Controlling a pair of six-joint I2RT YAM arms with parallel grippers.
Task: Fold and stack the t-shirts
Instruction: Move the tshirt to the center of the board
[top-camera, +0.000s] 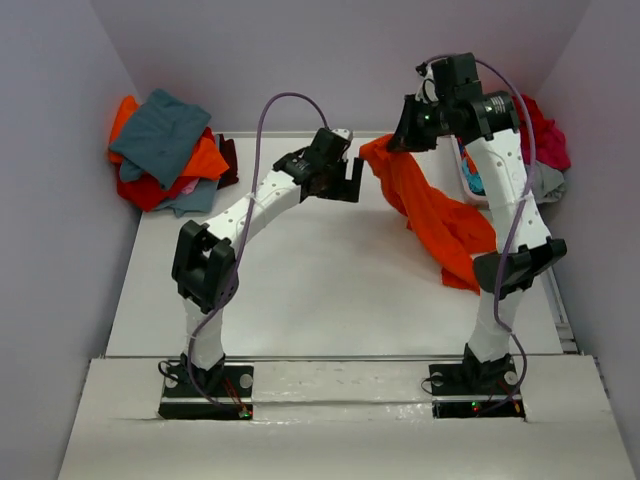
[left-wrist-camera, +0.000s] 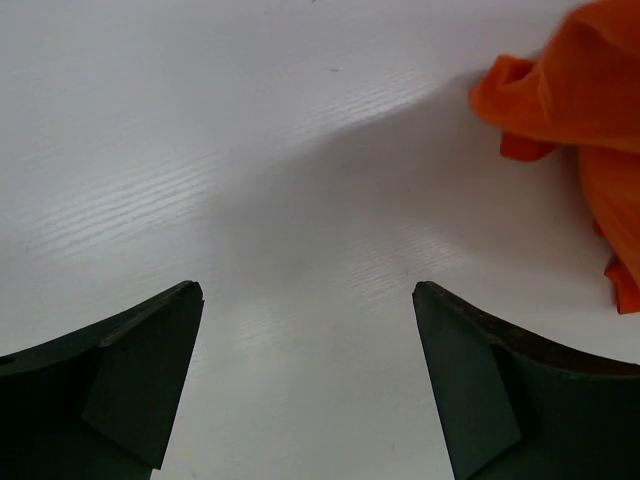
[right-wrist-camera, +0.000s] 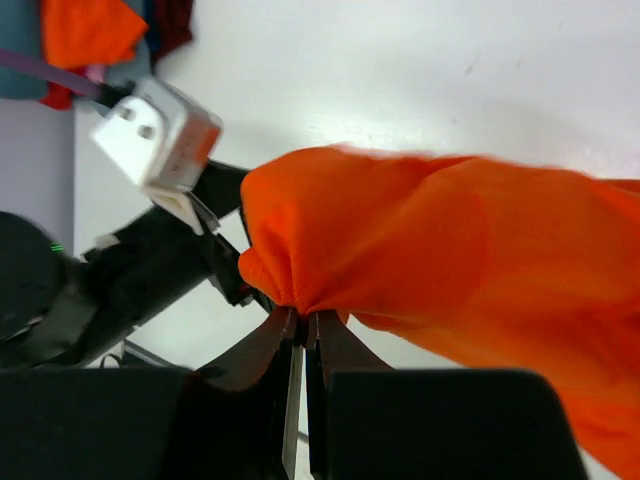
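In the overhead view the right gripper is raised above the far right of the table, pinched shut on a bunched edge of the orange t-shirt. The shirt hangs down in a long crumpled drape, its lower end trailing toward the right arm. The left gripper hovers just beside the raised end, jaws wide apart and holding nothing. A loose stack of t-shirts sits at the far left corner, and more shirts are heaped at the far right. Pale walls close in on three sides. From the left wrist, both fingers are spread over bare white tabletop, with the orange cloth off to the upper right, apart from them. From the right wrist, the fingers are closed tight on a small gathered tuck of the fabric, which billows out above them, and the left arm's open jaws are near. The cloth looks light, limp and thin. It should sag and twist from a single pinch, so a second hold on a free hem or shoulder near the raised end would likely spread it flat. The tabletop is smooth and faintly glossy, so the shirt may slide easily on it.
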